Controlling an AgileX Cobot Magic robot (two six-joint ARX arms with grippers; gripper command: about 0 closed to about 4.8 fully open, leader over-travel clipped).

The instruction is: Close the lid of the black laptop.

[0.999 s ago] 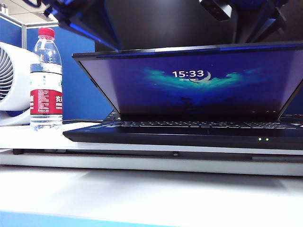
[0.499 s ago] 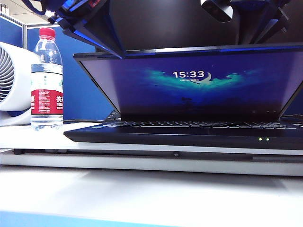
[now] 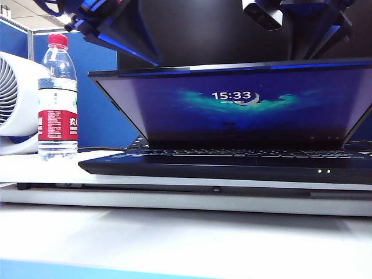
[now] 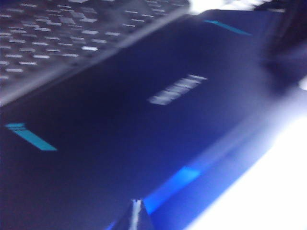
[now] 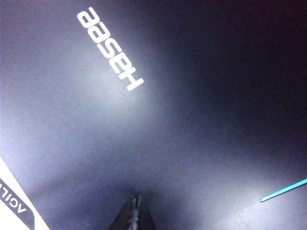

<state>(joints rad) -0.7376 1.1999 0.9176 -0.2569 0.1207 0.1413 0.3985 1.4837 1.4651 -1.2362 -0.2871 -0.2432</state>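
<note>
Left claw [image 4: 136, 215] and right claw [image 5: 135, 213], both closed, press the lid [image 3: 232, 104] toward the black laptop [image 3: 232, 165] to fold it.

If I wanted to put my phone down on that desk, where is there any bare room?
The white desk in front of the black laptop lies bare. A narrow strip separates the water bottle from the laptop. It is crowded above the lid, where the left gripper and right gripper hang.

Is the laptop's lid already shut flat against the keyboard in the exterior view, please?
No, the lid leans forward over the black laptop with a clear gap, so the lit screen and keys show.
</note>
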